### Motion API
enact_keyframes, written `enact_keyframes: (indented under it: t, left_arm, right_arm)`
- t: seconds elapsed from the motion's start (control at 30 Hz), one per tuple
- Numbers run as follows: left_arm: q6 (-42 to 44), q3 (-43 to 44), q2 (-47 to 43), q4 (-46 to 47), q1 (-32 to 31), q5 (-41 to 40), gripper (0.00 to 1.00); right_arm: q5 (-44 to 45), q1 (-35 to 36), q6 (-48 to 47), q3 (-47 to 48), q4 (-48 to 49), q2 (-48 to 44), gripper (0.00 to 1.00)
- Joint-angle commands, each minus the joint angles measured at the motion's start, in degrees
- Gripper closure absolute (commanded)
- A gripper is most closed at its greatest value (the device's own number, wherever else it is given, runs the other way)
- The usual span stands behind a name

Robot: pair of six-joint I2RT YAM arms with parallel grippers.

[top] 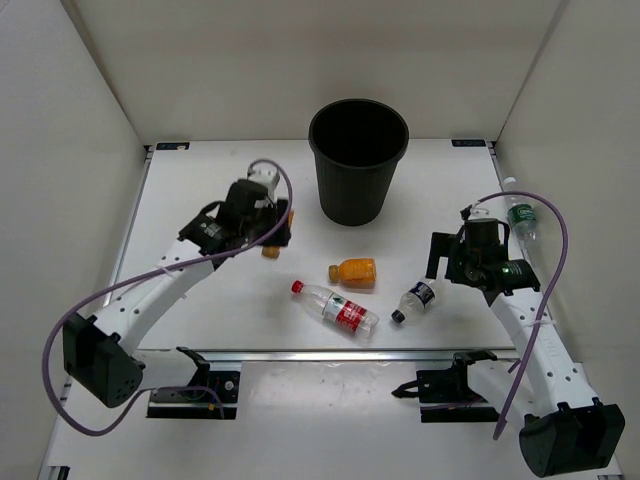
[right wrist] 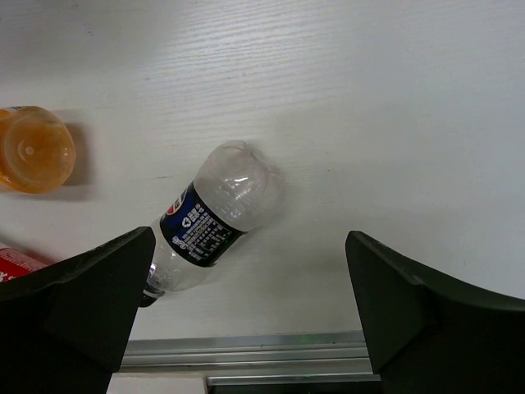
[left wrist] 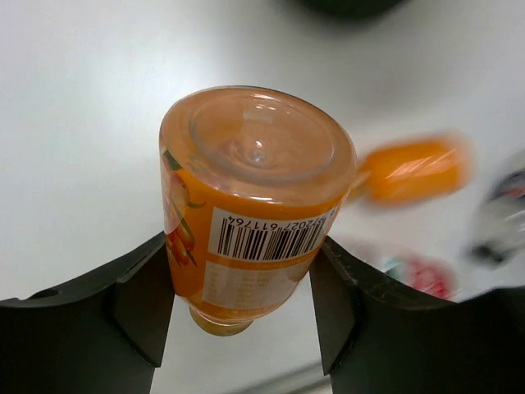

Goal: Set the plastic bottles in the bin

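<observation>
My left gripper is shut on a stubby orange bottle, one finger pressed against each side, the bottle's base towards the wrist camera and its cap low. The black bin stands at the back centre, to the right of this gripper. On the table lie a second orange bottle, a clear bottle with red cap and label and a clear dark-label bottle. My right gripper hangs open above the dark-label bottle, apart from it.
A green-label bottle with a white cap lies at the table's right edge by the wall, behind the right arm. White walls close in the table on three sides. A metal rail runs along the near edge.
</observation>
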Motion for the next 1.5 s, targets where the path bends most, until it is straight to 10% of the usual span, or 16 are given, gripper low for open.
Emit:
enact_keyframes:
  t: [0.0, 0.23, 0.47, 0.67, 0.83, 1.1, 1.47]
  left_arm:
    - [1.2, 14.2, 0.1, 7.6, -1.8, -0.9, 0.54]
    - [5.4, 45.3, 22.4, 19.6, -5.3, 0.1, 0.46]
    - [2.5, 83.9, 52.0, 12.0, -3.0, 2.2, 0.43]
    - [1.6, 73.9, 49.4, 22.2, -3.1, 2.5, 0.01]
    - [3.6, 82.9, 50.7, 18.4, -5.0, 1.8, 0.01]
    - [7.0, 66.1, 33.7, 11.5, -6.0, -4.3, 0.02]
    - [-9.8, 1.0, -10.7, 5.0, 5.1, 0.4, 0.02]
  right_arm:
    - [1.7, -0.7, 2.0, -0.2, -1.9, -1.0, 0.01]
    - [2.3, -0.3, 4.7, 0.3, -5.8, -0.2, 0.0]
    - [0.6, 2.8, 11.0, 2.1, -9.6, 0.5, 0.01]
    - [0.1, 2.7, 21.3, 0.3, -10.5, -1.2, 0.01]
    - [-0.5, 2.4, 25.3, -0.5, -8.8, -1.0, 0.01]
    - [1.8, 6.7, 31.3, -3.9, -6.4, 4.5, 0.01]
    - [-1.5, 5.3, 31.4, -12.7, 13.2, 11.1, 0.1]
